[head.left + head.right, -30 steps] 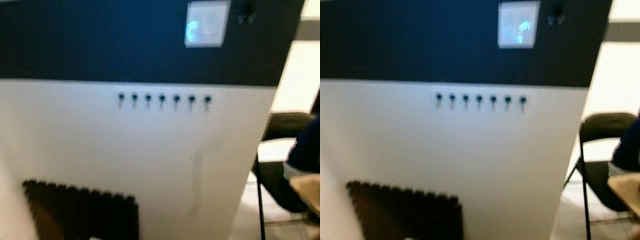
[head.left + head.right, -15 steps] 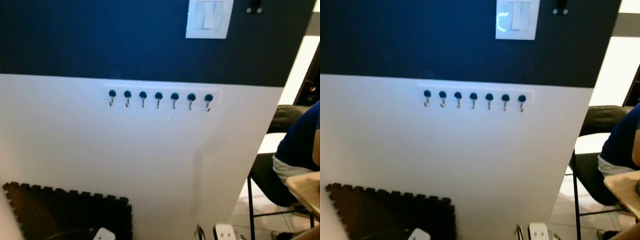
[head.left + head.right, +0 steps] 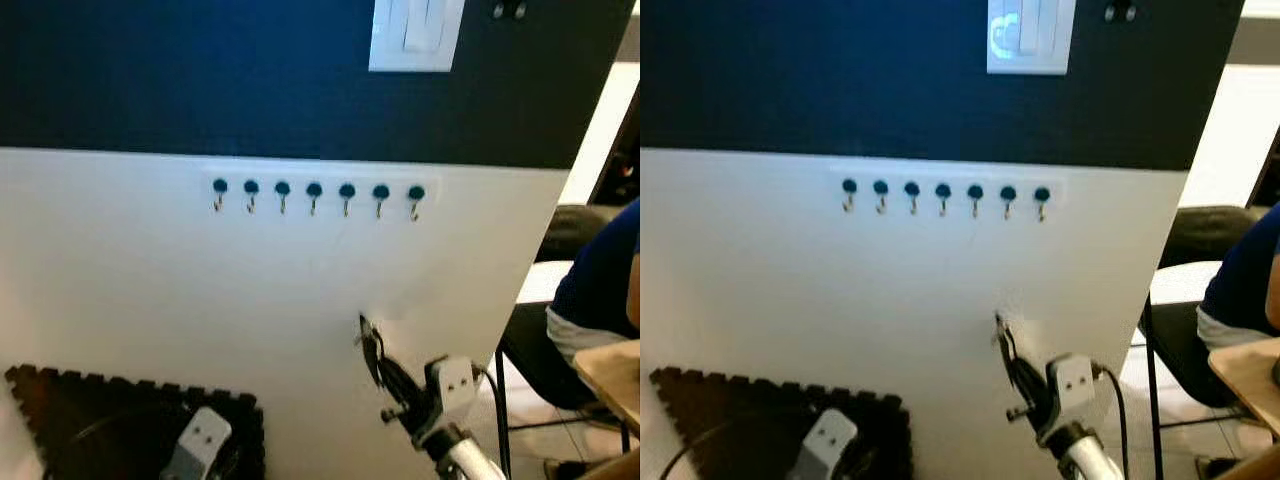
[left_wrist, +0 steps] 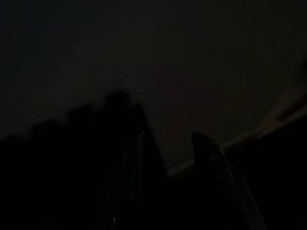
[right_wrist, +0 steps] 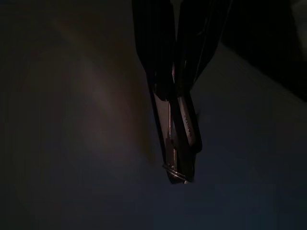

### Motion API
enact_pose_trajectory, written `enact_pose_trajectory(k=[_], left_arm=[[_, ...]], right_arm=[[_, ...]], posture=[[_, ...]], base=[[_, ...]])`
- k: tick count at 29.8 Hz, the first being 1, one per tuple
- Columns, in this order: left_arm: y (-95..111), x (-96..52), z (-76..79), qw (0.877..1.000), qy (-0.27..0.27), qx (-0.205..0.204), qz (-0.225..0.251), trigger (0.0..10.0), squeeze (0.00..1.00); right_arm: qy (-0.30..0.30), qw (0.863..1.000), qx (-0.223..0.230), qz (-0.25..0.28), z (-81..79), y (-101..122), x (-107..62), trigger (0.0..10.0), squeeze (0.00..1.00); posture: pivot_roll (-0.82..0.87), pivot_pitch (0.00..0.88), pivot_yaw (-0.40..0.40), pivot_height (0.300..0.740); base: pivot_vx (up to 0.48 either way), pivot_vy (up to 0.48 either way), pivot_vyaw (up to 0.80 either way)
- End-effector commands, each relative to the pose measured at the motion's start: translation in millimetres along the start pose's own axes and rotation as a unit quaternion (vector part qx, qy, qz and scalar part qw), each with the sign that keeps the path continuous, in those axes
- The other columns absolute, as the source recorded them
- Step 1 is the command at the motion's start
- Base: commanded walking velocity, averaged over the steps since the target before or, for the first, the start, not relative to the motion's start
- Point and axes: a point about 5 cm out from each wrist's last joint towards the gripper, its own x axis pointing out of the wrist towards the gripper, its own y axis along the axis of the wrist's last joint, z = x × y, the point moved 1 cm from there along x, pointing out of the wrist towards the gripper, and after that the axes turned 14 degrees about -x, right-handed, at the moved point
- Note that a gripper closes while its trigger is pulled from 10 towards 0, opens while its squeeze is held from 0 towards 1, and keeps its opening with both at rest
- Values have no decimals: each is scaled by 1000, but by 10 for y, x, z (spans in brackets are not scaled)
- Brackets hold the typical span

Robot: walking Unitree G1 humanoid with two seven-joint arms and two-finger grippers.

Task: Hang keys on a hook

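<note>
A white strip of several small hooks with dark knobs (image 3: 315, 195) is fixed on the white lower wall, just under its dark blue upper part. My right gripper (image 3: 364, 330) is raised in front of the wall, fingers pointing up, well below the hooks towards the right end of the row. In the right wrist view its fingers (image 5: 184, 129) are pressed together on a small metal piece, the keys (image 5: 175, 173), at their tips. My left gripper (image 4: 168, 141) hangs low over the dark mat with its fingers apart; its wrist (image 3: 200, 445) shows at the bottom left.
A white light switch (image 3: 417, 35) sits on the blue wall above the hooks. A dark foam mat (image 3: 90, 410) lies at the bottom left. To the right, past the wall's corner, a seated person in blue (image 3: 595, 300), a black chair (image 3: 530, 355) and a wooden table edge (image 3: 612, 372).
My right arm has risen into view with its gripper now held up before the wall under the hooks. The left wrist has come up slightly. The camera has steadied.
</note>
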Motion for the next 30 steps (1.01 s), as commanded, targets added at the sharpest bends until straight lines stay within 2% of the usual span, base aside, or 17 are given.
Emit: enact_pose_trajectory(k=[1, 3, 7, 8, 9, 13, 22, 25, 30], left_arm=[[11, -54, -6, 1000, -16, -6, 0, 10000, 0], [90, -76, 32, 999, -35, -5, 25, 10000, 0], [178, -86, 59, 998, -47, -9, 50, 10000, 0], [249, -84, 92, 996, -63, -14, 61, 10000, 0], [274, -85, 106, 995, -70, -16, 63, 10000, 0], [367, -57, 168, 993, -102, -14, 66, 10000, 0], [414, -44, 225, 991, -120, -15, 64, 10000, 0], [491, -50, 313, 986, -147, -26, 68, 10000, 0], [652, -33, 423, 979, -178, -47, 88, 10000, 0]], right_arm=[[22, 1000, 13, 15, -86, 69, 10, 10000, 0], [45, 998, 9, 45, -164, 229, 55, 10000, 0], [57, 996, 10, 73, -200, 393, 106, 10000, 0], [64, 993, 24, 96, -190, 544, 159, 10000, 0], [67, 992, 30, 103, -183, 596, 172, 10000, 0], [79, 986, 56, 136, -96, 846, 249, 10000, 0], [78, 977, 81, 181, 66, 1167, 325, 10000, 0], [89, 967, 129, 199, 152, 1363, 372, 10000, 0], [120, 960, 159, 198, 189, 1473, 384, 10000, 0]], posture=[[64, 28, 11, 740], [60, 33, 15, 740], [57, 35, 20, 740], [56, 38, 22, 740], [56, 38, 22, 740], [55, 40, 23, 740], [52, 43, 23, 740], [55, 45, 20, 740], [58, 49, 16, 740]], base=[[0, 0, 0], [0, 0, 0], [0, 0, 0], [0, 0, 0], [0, 0, 0], [0, 0, 0], [0, 0, 0], [0, 0, 0], [0, 0, 0]])
